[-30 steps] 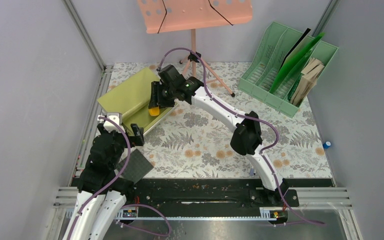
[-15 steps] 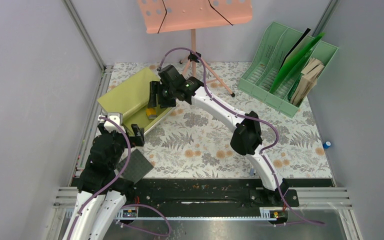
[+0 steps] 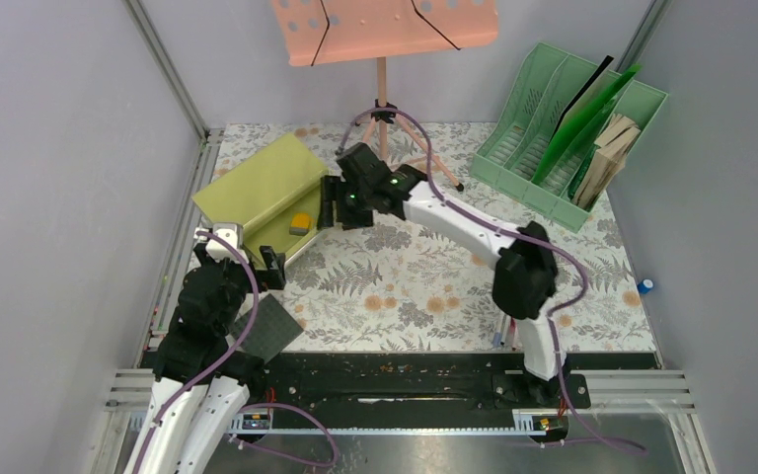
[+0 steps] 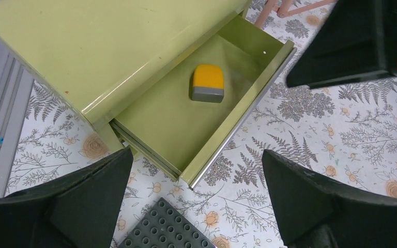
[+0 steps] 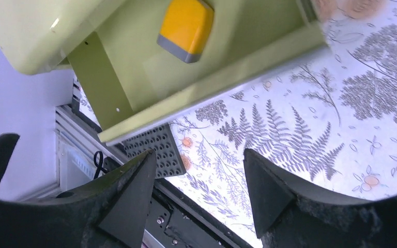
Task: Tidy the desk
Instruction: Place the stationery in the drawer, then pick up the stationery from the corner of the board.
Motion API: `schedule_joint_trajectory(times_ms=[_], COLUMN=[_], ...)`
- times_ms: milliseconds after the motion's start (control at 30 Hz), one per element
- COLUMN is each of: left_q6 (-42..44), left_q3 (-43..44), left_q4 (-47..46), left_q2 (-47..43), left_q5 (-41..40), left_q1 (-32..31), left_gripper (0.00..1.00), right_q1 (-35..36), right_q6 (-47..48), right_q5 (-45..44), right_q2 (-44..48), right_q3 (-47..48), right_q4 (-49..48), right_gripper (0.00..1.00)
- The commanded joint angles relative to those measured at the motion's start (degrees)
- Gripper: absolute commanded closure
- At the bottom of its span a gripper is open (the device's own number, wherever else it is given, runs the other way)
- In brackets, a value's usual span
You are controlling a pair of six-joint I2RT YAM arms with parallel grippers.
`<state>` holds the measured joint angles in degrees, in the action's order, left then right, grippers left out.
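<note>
The desk (image 3: 434, 267) is a fern-and-flower printed tabletop. At its back left an olive-yellow cabinet (image 3: 257, 183) has its drawer (image 4: 186, 119) pulled open. An orange block with a grey end (image 3: 300, 223) (image 4: 208, 82) (image 5: 186, 28) lies loose in the drawer. My right gripper (image 3: 331, 202) (image 5: 199, 155) hangs open and empty just right of the drawer's front. My left gripper (image 3: 247, 259) (image 4: 196, 152) stands wide open and empty over the desk at the drawer's near corner.
A dark grey studded plate (image 3: 271, 328) (image 4: 165, 230) (image 5: 155, 150) lies by the left arm near the front rail. A green file rack (image 3: 568, 133) with folders stands at the back right, and a pink music stand (image 3: 385, 30) at the back. A small blue thing (image 3: 644, 286) sits at the right edge.
The right gripper opened, let the orange block go into the drawer, and drew back to the right. The left arm has not moved.
</note>
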<state>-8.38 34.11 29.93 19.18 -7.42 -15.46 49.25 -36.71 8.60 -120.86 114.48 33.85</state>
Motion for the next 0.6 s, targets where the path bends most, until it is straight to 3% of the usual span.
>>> schedule_joint_trajectory(times_ms=[0,200,567], left_q6=[1.0,1.0,1.1], left_q3=[0.1,0.0,-0.2], left_q4=[-3.0,-3.0,-3.2], left_q2=[-0.6,-0.5,-0.4], left_q5=[1.7,1.9,2.2], left_q1=[-0.2,-0.2,-0.5], left_gripper=[0.01,0.01,0.01], right_q1=[-2.4,-7.8,-18.9], right_q6=[-2.9,-5.8,-4.1], right_q5=[-2.6,-6.0,-8.2], right_q2=[13.9,28.5,48.0], right_q3=[-15.3,-38.0,-60.2], right_q4=[-9.9,-16.9,-16.7], right_gripper=[0.30,0.29,0.27])
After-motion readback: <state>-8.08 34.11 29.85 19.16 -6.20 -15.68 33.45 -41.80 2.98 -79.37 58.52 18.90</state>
